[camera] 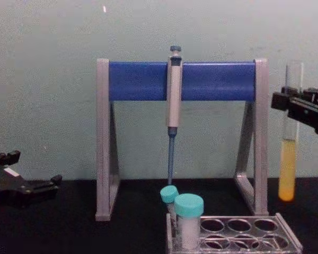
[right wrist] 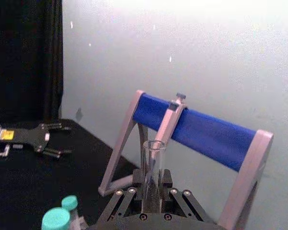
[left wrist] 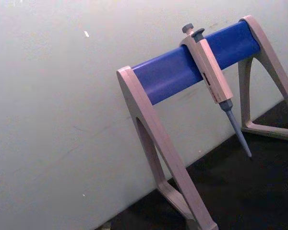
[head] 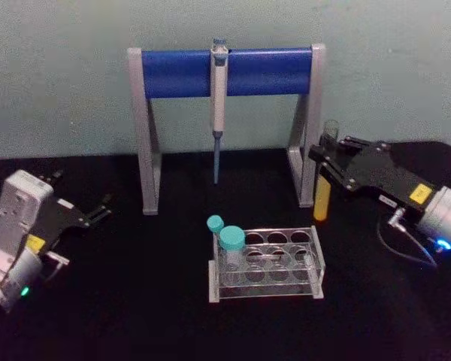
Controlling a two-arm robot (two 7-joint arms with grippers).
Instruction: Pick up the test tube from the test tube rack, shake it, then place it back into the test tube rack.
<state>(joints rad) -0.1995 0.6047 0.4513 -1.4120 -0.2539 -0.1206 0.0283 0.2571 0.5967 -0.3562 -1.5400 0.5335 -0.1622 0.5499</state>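
My right gripper [head: 325, 162] is shut on the test tube [head: 323, 197], a long clear glass tube with yellow-orange liquid in its lower part. It holds the tube upright in the air, to the right of and behind the test tube rack [head: 316, 265]. In the chest view the test tube [camera: 288, 169] hangs well above the rack [camera: 287, 241], gripped near its upper half by the right gripper [camera: 280, 100]. The right wrist view shows the tube's open mouth [right wrist: 153, 145] rising between the fingers. My left gripper [head: 101, 209] rests open at the far left, holding nothing.
Two teal-capped white tubes [head: 231, 239] stand in the rack's left holes. Behind the rack is a grey-and-blue pipette stand [head: 173, 73] with a pipette [head: 219, 105] hanging from it; its right leg [head: 308, 150] is close beside the held tube. A wall lies behind.
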